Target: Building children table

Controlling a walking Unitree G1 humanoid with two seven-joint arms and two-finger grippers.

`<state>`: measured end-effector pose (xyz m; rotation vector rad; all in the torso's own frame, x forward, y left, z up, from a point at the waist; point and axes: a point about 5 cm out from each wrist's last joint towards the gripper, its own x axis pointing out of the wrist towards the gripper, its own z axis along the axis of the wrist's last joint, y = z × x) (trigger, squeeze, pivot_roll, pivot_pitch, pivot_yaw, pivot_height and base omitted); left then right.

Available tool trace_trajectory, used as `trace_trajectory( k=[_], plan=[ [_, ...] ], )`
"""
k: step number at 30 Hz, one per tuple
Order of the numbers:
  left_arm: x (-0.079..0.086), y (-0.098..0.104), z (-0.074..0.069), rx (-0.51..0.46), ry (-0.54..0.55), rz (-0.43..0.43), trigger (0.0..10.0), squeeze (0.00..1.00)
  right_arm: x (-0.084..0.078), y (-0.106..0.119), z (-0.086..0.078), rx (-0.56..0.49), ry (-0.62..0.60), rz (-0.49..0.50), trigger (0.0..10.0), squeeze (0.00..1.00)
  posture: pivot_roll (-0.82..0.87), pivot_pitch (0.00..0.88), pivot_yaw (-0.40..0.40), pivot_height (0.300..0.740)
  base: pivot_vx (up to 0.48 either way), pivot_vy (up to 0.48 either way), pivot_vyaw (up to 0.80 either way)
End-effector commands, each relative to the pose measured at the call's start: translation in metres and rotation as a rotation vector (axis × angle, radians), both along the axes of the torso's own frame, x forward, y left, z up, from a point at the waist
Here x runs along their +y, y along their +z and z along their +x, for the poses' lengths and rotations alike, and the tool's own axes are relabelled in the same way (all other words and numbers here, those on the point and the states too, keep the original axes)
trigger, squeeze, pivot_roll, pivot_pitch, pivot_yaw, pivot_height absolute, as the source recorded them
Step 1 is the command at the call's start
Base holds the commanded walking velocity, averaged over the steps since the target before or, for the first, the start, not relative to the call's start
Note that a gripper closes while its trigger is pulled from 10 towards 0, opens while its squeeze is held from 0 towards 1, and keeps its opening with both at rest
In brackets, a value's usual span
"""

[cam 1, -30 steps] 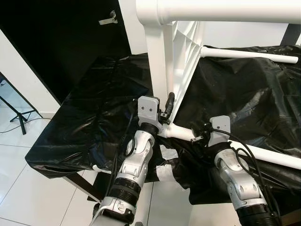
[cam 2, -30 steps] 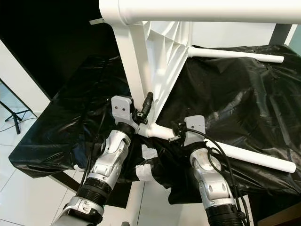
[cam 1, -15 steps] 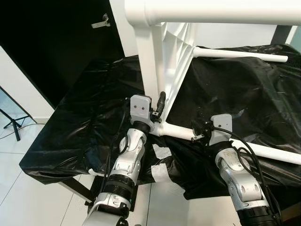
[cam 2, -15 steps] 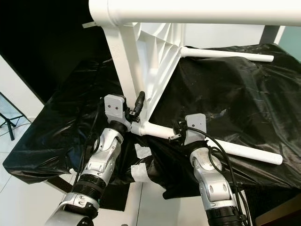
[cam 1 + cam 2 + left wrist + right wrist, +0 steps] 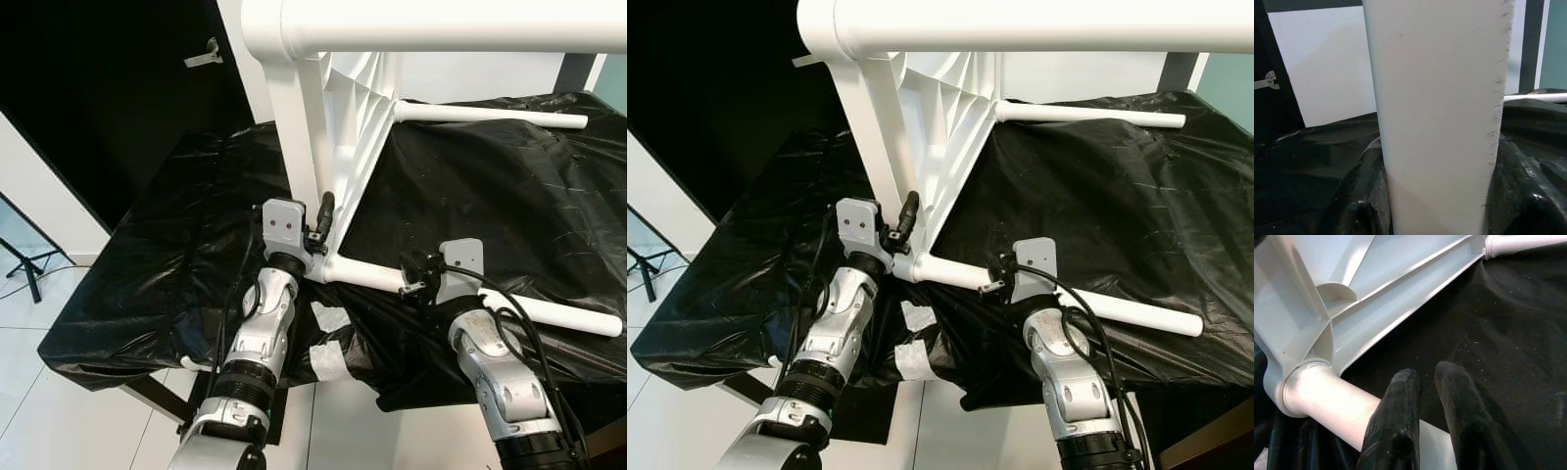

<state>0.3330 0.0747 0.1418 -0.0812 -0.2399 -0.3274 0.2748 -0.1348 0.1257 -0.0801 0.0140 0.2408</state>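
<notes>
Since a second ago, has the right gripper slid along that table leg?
Yes. The right gripper is at a new spot on the white leg, a little farther from the socket; the picture-wide shift is camera motion.

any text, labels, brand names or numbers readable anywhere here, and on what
None can be read.
The white children's table, its legs, the black plastic sheet under it and the grey housings of the left gripper and the right gripper bear no legible print.
The pale tape patches on the sheet look blank.
</notes>
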Motion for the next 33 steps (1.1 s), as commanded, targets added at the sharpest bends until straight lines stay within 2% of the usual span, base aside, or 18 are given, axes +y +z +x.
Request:
trace_trajectory(
  k=[1,2,6,9,11,18,24,26,27,28,33],
  plan=[
    [0.025,-0.052,-0.006,0.257,0.233,0.028,6.2,0.0,0.003,0.002,0.001,0.004,0.002,0.009,10.0,0.0,0.07,0.0,0.125,0.74,0.0,0.0,0.0],
    [0.021,-0.051,-0.007,0.253,0.209,0.023,10.0,0.0,0.003,0.002,0.001,0.005,0.004,0.009,10.0,0.0,0.07,0.0,0.125,0.74,0.0,0.0,0.0],
    [0.013,-0.049,-0.006,0.259,0.17,-0.007,10.0,0.0,0.004,0.002,0.001,0.007,0.008,0.007,10.0,0.0,0.07,0.0,0.126,0.74,0.0,0.0,0.0],
    [0.003,-0.047,-0.004,0.328,0.081,-0.166,10.0,0.0,0.005,0.001,0.0,0.011,0.009,0.016,10.0,0.0,0.06,0.0,0.131,0.74,0.0,0.0,0.0],
    [0.001,-0.049,-0.003,0.378,0.053,-0.233,10.0,0.0,0.005,0.001,0.0,0.012,0.01,0.019,10.0,0.0,0.06,0.0,0.132,0.74,0.0,0.0,0.0],
    [0.017,-0.055,0.006,0.454,0.118,-0.312,10.0,0.0,0.008,0.004,-0.001,0.013,0.023,0.031,10.0,0.0,0.06,0.0,0.134,0.74,0.0,0.0,0.0],
    [0.027,-0.051,0.009,0.412,0.143,-0.26,10.0,0.0,0.01,0.005,-0.002,0.011,0.032,0.036,10.0,0.0,0.07,0.0,0.132,0.74,0.0,0.0,0.0],
    [0.032,-0.044,0.008,0.33,0.153,-0.199,10.0,0.0,0.009,0.005,-0.002,0.013,0.032,0.037,10.0,0.0,0.07,0.0,0.13,0.74,0.0,0.0,0.0],
    [0.032,-0.044,0.008,0.33,0.153,-0.199,10.0,0.0,0.009,0.005,-0.002,0.013,0.032,0.037,10.0,0.0,0.07,0.0,0.13,0.74,0.0,0.0,0.0],
    [0.034,-0.038,0.004,0.261,0.152,-0.165,10.0,0.0,0.008,0.005,-0.003,0.015,0.031,0.038,10.0,0.0,0.07,0.0,0.129,0.74,0.0,0.0,0.0],
    [0.035,-0.033,-0.002,0.195,0.152,-0.151,10.0,0.0,0.007,0.005,-0.003,0.018,0.03,0.04,10.0,0.0,0.08,0.0,0.126,0.74,0.0,0.0,0.0]
  ],
)
